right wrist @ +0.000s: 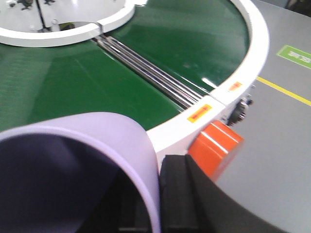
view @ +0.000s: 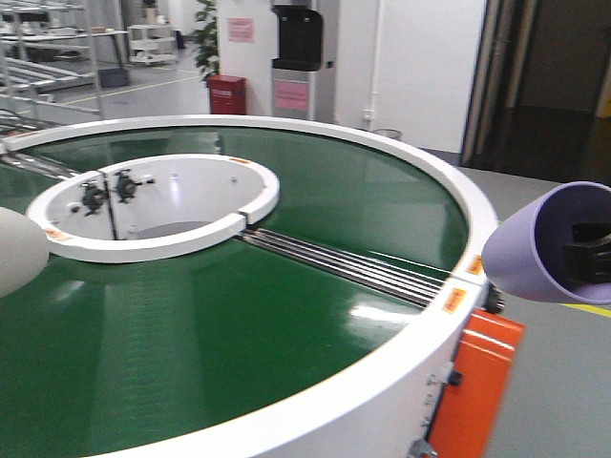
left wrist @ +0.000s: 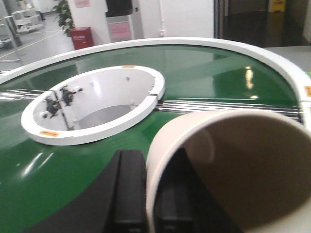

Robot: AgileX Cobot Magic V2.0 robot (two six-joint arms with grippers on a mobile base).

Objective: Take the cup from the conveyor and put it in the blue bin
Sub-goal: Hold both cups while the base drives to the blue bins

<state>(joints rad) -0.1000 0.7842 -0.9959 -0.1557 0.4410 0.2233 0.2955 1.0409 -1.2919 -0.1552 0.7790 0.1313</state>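
The conveyor (view: 315,277) is a ring with a glossy green belt and white rims. My left gripper (left wrist: 149,194) is shut on the wall of a cream cup (left wrist: 243,170), one finger inside and one outside. It holds the cup above the belt (left wrist: 204,82). In the front view this cup (view: 14,250) shows at the left edge. My right gripper (right wrist: 158,194) is shut the same way on a lilac cup (right wrist: 97,131). It holds that cup (view: 539,243) at the conveyor's right rim (right wrist: 252,58), over the floor. The blue bin is out of view.
The white central well (view: 162,200) and steel rollers (view: 353,262) cross the belt. An orange motor cover (view: 482,382) juts from the conveyor's right side. Behind stand a red bin (view: 227,93), a dispenser (view: 304,57) and steel shelving (view: 38,48). A yellow line (right wrist: 282,90) marks the grey floor.
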